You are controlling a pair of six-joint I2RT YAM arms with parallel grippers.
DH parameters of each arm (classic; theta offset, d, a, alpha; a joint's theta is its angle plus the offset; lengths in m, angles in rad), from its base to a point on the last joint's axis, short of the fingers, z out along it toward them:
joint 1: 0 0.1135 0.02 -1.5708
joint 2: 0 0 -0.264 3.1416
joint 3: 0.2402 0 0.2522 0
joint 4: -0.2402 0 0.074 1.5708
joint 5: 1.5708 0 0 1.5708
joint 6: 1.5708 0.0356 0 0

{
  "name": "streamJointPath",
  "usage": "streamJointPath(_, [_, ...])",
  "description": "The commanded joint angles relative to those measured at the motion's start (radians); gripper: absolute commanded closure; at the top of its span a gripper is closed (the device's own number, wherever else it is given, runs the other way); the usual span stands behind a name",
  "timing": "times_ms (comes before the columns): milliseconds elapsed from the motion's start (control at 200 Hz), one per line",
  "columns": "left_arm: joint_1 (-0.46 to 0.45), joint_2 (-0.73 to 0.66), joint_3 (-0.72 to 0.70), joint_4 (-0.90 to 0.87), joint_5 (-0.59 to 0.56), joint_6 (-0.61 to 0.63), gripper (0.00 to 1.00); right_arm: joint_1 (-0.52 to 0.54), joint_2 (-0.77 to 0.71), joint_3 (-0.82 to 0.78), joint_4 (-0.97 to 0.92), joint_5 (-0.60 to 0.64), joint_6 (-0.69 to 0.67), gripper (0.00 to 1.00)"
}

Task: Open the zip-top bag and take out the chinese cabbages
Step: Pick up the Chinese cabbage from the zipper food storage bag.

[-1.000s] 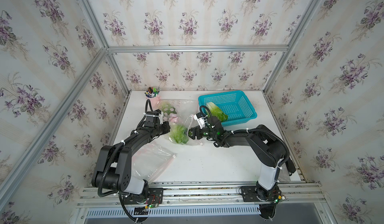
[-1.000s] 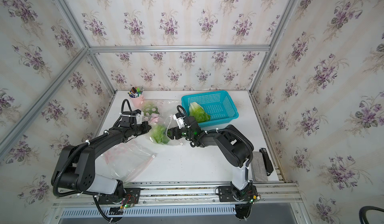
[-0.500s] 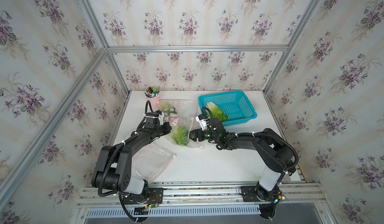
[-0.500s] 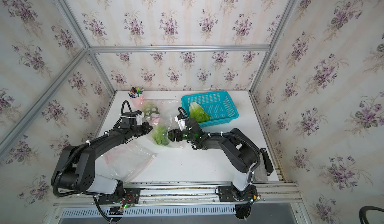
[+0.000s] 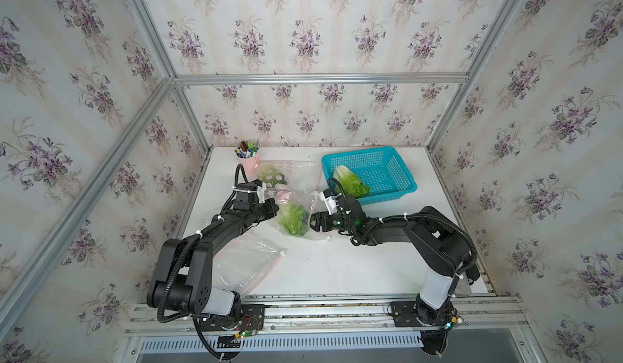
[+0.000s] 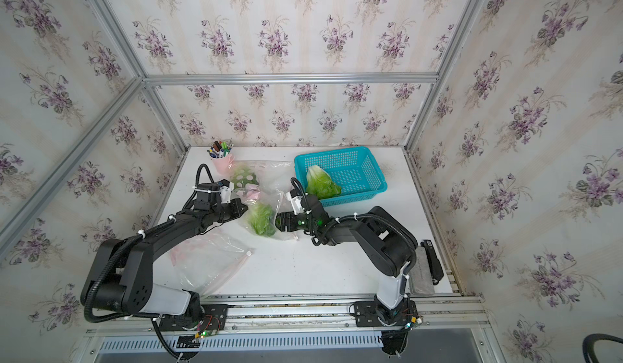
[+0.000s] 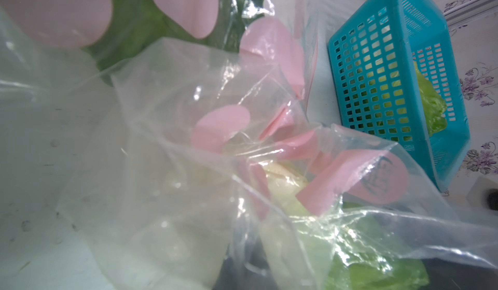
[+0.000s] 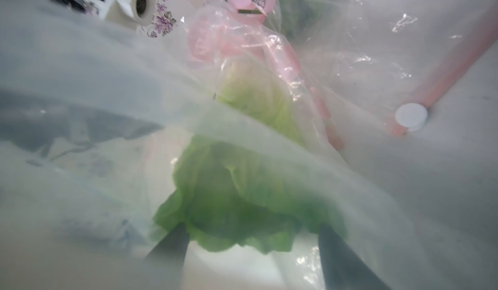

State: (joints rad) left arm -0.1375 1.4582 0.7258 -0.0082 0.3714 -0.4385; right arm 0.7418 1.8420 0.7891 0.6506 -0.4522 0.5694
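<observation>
Our left gripper (image 5: 273, 208) is clenched on the clear bag (image 5: 312, 203), anchoring it. Our right gripper (image 5: 314, 223) is spread open, its jaws either side of the cabbage (image 5: 292, 219) just ahead, inside the bag. We should reach past the loose leaves before closing. A second cabbage (image 5: 350, 181) lies in the basket (image 5: 367, 150) beyond the right gripper.

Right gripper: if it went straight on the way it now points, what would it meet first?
The leafy end of the chinese cabbage in the zip-top bag, just ahead of the right gripper, whose jaws stand open; bag film may lie between.
</observation>
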Motion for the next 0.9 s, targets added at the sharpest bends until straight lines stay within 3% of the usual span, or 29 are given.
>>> streamJointPath(0, [-0.001,0.007,0.011,-0.013,0.015,0.012,1.00,-0.011,0.028,0.013,-0.022,0.058,-0.151,0.27])
streamJointPath(260, [-0.001,0.032,0.030,-0.029,0.019,0.032,1.00,-0.015,0.064,0.070,-0.046,0.039,-0.292,0.32])
streamJointPath(669, [-0.002,0.092,0.049,-0.028,0.043,0.045,1.00,0.011,0.170,0.160,0.053,-0.037,-0.323,0.42])
streamJointPath(894, [-0.004,0.098,0.047,-0.030,0.050,0.057,1.00,0.010,0.211,0.205,0.050,-0.040,-0.316,0.37])
